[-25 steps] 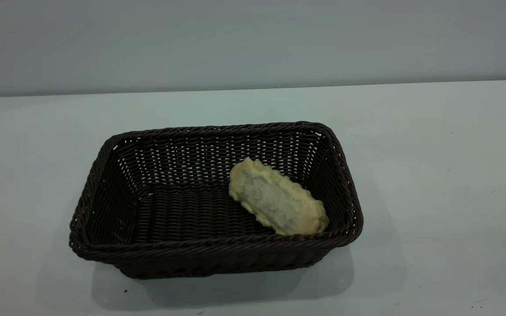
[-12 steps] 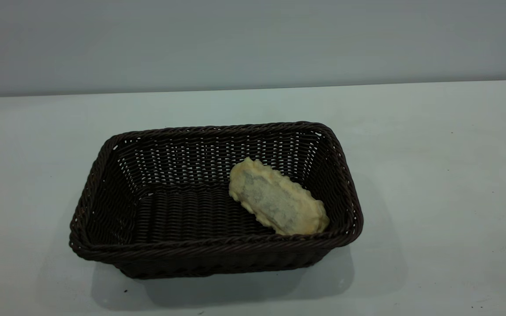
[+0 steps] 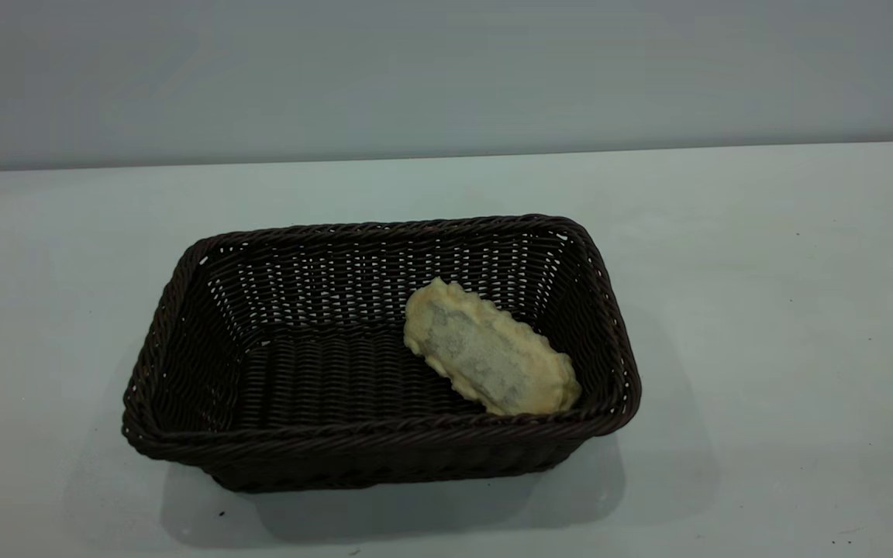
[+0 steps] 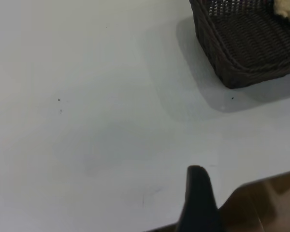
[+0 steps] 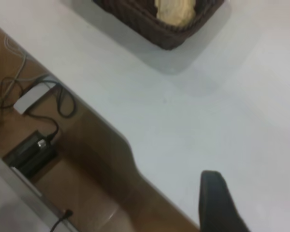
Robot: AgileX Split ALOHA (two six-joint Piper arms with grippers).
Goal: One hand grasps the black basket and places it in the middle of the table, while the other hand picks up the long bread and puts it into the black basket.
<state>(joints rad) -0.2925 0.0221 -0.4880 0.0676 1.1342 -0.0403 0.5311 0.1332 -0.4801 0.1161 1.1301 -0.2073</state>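
Note:
The black basket (image 3: 183, 341) stands on the white table (image 3: 764, 310) near the middle. The long bread (image 3: 489, 358) lies inside it at its right end, pale mottled underside up, leaning on the right wall. Neither gripper shows in the exterior view. My left gripper (image 4: 199, 203) shows only in part, above the table's edge and well away from the basket (image 4: 241, 53) and the bread (image 4: 286, 8). My right gripper (image 5: 255, 193) is open and empty above the table near its edge, apart from the basket (image 5: 154, 26) and the bread (image 5: 174, 9).
The right wrist view shows the table's edge with brown floor below it, a white adapter (image 5: 31, 99), a black power box (image 5: 29, 152) and loose cables. The left wrist view shows brown floor (image 4: 266, 203) past the table's edge. A grey wall (image 3: 446, 70) stands behind the table.

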